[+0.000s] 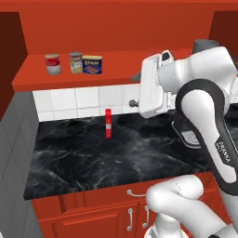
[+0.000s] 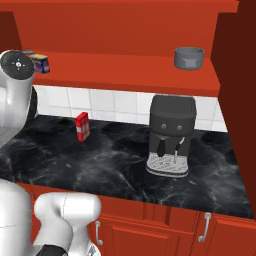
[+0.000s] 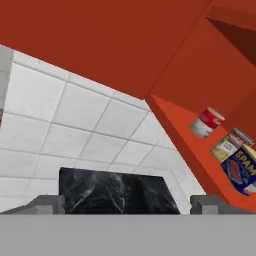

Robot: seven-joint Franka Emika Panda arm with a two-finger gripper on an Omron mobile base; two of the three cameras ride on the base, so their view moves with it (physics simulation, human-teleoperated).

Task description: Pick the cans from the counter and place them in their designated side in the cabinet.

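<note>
White arm segments crowd the front of the counter, bulking up over the red drawers with their silver handles. On the far left of the cabinet's shelf three tins stand in a row near its left end: a red-and-white round can, then the round can with the yellow-green label, then the dark blue rectangular Spam tin, which sits just beside the round one, the two close enough that I cannot tell whether they touch. Both task tins are up on the shelf and none is on the worktop. Below them, past the white tiles, the black marble counter carries a tall thin red-and-white box standing upright towards its back edge. Further right a dark coffee machine stands on the counter near the tiled wall, and above it a grey pot rests towards the right end of the shelf. The gripper has its jaws spread wide with nothing between them, its two dark fingertips well apart; from the hand view it looks towards the tiles and the underside of the shelf, with the three tins off to one side.
</note>
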